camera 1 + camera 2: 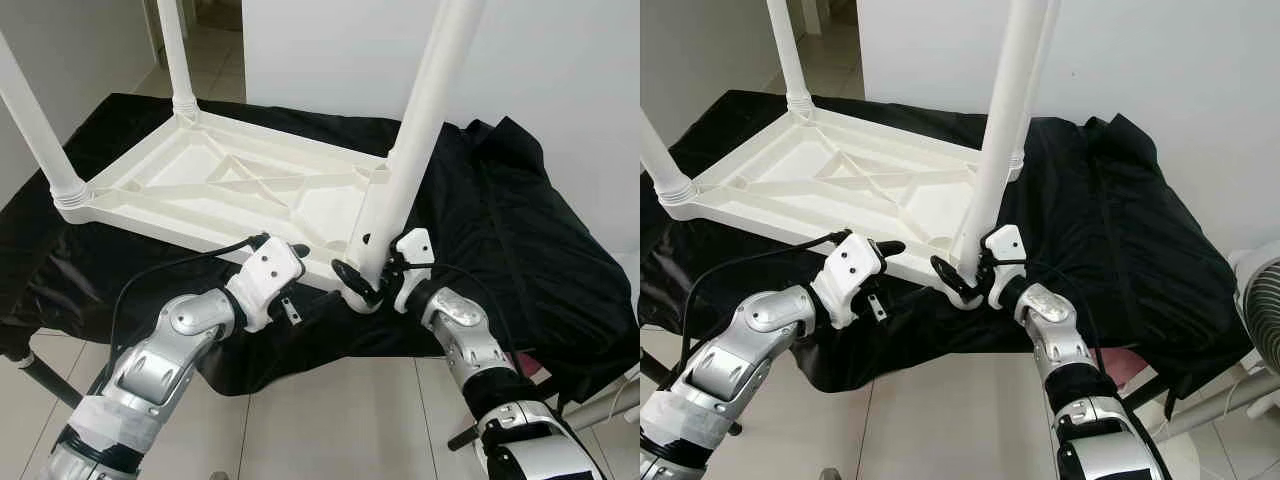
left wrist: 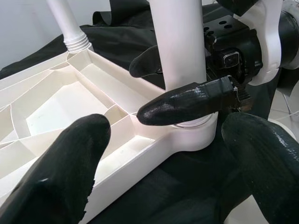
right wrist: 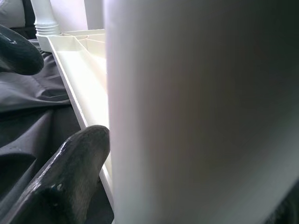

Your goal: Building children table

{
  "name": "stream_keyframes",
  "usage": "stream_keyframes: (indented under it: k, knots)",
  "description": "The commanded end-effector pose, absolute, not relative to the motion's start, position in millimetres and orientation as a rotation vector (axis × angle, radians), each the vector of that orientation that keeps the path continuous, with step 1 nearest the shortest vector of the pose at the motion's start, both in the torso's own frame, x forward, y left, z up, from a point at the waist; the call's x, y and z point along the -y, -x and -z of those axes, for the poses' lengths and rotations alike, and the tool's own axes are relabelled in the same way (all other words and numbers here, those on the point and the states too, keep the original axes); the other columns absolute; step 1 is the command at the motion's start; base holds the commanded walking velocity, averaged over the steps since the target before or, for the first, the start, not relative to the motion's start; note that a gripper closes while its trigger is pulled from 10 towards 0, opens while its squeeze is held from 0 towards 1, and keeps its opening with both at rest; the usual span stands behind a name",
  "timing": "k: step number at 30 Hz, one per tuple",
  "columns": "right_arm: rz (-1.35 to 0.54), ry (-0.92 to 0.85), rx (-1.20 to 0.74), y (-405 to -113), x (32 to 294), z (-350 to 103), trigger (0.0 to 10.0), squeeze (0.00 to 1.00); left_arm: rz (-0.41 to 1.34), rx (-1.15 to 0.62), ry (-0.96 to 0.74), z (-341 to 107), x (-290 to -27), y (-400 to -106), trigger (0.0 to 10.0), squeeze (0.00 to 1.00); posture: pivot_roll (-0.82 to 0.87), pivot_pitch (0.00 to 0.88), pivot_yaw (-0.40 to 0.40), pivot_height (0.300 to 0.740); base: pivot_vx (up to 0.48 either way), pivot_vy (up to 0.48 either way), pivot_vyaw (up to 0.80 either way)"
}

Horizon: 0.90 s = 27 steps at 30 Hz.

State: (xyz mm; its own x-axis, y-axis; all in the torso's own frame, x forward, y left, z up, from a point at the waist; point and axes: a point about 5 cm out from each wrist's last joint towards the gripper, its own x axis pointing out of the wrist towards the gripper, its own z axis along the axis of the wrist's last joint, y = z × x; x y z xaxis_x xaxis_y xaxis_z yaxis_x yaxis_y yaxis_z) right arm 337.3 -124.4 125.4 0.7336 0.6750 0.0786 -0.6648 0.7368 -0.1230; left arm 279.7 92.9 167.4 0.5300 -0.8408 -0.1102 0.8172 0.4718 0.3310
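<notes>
Four legs upright on inverted tabletop [image 1: 240,185]; right gripper [image 1: 372,272] jaws clamp near leg [image 1: 415,130] at socket; left gripper [image 1: 290,262] just beside, released.

A plain room in a home, set up for putting furniture together

White painted walls [image 1: 560,70] stand at twelve and two o'clock, and pale glossy floor tiles [image 1: 330,420] with thin grout lines lie at six. A doorway [image 1: 215,40] at eleven o'clock opens onto more tiled floor. A black cloth [image 1: 520,250] is draped over a low surface, carrying an upturned white plastic children's table [image 1: 230,190]. A fan's grille [image 1: 1260,300] sits at four o'clock
</notes>
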Motion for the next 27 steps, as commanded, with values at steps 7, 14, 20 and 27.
stream_keyframes:
  k: [7, 14, 20, 27]
  knots:
    - [-0.774, 0.094, 0.104, -338, 121, -122, 6.3, 0.00, 1.052, 0.061, -0.369, -168, -93, -277, 10.0, 0.00, 0.04, 0.026, -0.057, 0.740, 0.000, 0.000, 0.00]
    - [-0.766, 0.082, 0.097, -336, 125, -117, 0.0, 0.00, 1.051, 0.061, -0.367, -168, -93, -277, 10.0, 0.00, 0.04, 0.028, -0.062, 0.740, 0.000, 0.000, 0.00]
    - [-0.748, 0.054, 0.098, -334, 127, -116, 10.0, 0.00, 1.049, 0.060, -0.365, -167, -93, -277, 10.0, 0.00, 0.04, 0.029, -0.066, 0.740, 0.000, 0.000, 0.00]
    - [-0.691, 0.027, 0.121, -328, 128, -118, 10.0, 0.00, 1.046, 0.059, -0.365, -167, -93, -276, 10.0, 0.00, 0.04, 0.030, -0.071, 0.740, 0.000, 0.000, 0.00]
